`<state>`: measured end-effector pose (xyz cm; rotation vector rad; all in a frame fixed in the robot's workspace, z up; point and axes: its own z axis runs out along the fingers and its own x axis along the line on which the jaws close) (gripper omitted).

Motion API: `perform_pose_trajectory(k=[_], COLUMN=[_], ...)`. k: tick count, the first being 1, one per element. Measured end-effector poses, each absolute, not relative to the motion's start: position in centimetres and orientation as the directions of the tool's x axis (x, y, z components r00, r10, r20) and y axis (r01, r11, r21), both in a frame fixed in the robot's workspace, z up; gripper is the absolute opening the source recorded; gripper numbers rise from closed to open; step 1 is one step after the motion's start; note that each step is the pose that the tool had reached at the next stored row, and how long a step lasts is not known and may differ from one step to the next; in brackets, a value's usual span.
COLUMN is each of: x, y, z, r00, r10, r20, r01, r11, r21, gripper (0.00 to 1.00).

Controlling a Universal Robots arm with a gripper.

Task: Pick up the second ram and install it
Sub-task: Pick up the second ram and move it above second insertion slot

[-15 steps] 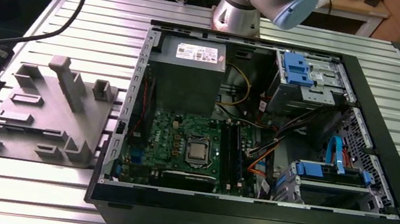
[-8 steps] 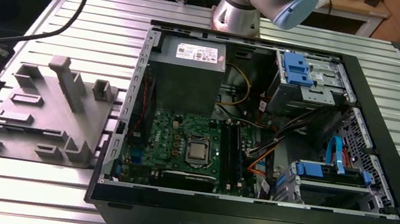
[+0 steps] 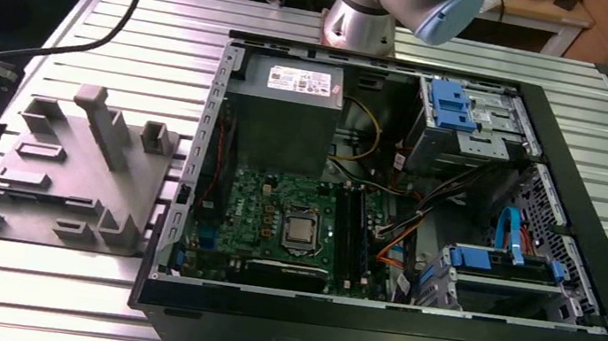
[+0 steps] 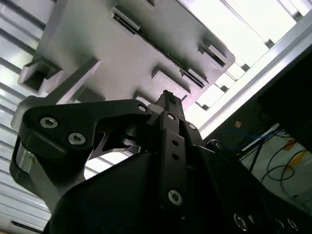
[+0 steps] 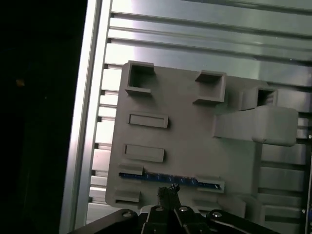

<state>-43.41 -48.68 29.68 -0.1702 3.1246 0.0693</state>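
Item: second ram (image 5: 146,177), a thin blue-edged strip, lay edge-up in a slot of the grey holder tray (image 5: 195,131) on the bench (image 5: 204,44). My jaws, pressed together and empty, hung above it.

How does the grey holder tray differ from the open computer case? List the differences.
The holder tray is light grey and small; the computer case is black and far larger. The tray carries upright grey blocks; the case holds a green motherboard and cables. Both rest on the slatted metal table.
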Motion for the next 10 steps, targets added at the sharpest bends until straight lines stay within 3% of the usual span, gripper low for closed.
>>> perform_pose_trajectory(k=[10], x=[-43.41], y=[-48.68], z=[29.49], r00=[-0.958], r10=[-0.286], r20=[-0.014], r01=[-0.286], r11=[0.957], r21=[0.044], gripper=[0.07])
